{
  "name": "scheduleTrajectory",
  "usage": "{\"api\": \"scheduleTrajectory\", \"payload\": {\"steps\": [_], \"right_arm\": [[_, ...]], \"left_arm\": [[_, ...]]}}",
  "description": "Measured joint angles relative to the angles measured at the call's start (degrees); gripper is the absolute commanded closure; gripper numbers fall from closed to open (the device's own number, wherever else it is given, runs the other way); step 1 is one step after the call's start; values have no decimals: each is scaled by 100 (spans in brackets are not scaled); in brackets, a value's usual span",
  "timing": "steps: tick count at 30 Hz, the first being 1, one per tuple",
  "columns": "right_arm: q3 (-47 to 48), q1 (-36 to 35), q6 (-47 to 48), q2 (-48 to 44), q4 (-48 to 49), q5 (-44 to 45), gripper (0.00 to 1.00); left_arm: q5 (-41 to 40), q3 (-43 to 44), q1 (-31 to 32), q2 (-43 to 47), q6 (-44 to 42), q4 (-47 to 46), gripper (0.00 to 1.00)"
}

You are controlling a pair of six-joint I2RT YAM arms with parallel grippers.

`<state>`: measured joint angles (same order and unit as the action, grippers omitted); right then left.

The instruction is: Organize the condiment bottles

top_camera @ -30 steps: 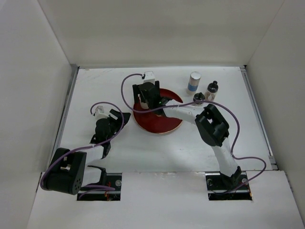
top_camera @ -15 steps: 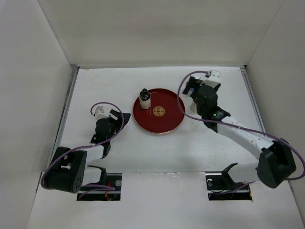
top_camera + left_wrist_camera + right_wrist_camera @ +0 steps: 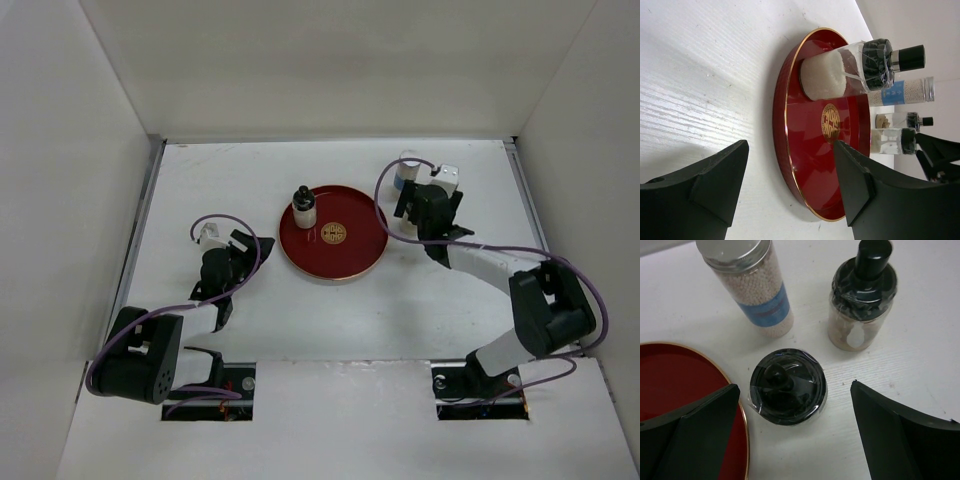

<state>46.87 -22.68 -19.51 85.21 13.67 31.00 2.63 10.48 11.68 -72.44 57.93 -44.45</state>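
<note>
One clear glass shaker (image 3: 303, 208) with a black cap and white contents stands on the left part of the round red tray (image 3: 345, 262); the left wrist view shows it too (image 3: 840, 72). My right gripper (image 3: 418, 208) is open and points down over a second shaker's black cap (image 3: 788, 386), which lies between its fingers, untouched, just right of the tray rim (image 3: 737, 410). Behind it stand the white cylinder with a blue band (image 3: 757, 292) and a third shaker with brownish contents (image 3: 861, 305). My left gripper (image 3: 248, 243) is open and empty, left of the tray.
White walls enclose the table on the left, back and right. The right arm's elbow (image 3: 550, 310) sits over the table's right side. Purple cables loop above both wrists. The left wrist view also shows the bottles beyond the tray (image 3: 900, 92).
My right arm left the shaker standing on the tray, swung right and now hangs open over the shaker beside the tray's right rim. The left arm has not moved.
</note>
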Motion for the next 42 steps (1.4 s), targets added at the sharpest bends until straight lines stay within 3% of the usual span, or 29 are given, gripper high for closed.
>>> {"api": "scheduleTrajectory", "payload": {"steps": [4,9,11,16,23,30,37,42], "right_arm": [[173,57,-26,448,13,-127,4],[282,66,-37,710,46,-144,28],[297,66,-17,719,96,-109,33],[286,-52,87,586,175,61,35],[511,-800,210,188,223,22,37],[1781,-1410,201,1388,365,-181,36],[2695,-1565,212,2723,326,-350,34],[2844,-1585,192,2881,393,-334,2]], "left_arm": [[2,-2,-2,-2,2,0,33],[2,0,-4,-2,2,0,33],[0,-2,-4,-4,2,0,33],[2,-2,-2,-4,2,0,33],[0,0,0,-4,7,0,33],[0,-2,-4,-2,15,-2,33],[4,-2,-4,-2,26,-2,33],[4,-2,-2,-4,39,-9,33]]}}
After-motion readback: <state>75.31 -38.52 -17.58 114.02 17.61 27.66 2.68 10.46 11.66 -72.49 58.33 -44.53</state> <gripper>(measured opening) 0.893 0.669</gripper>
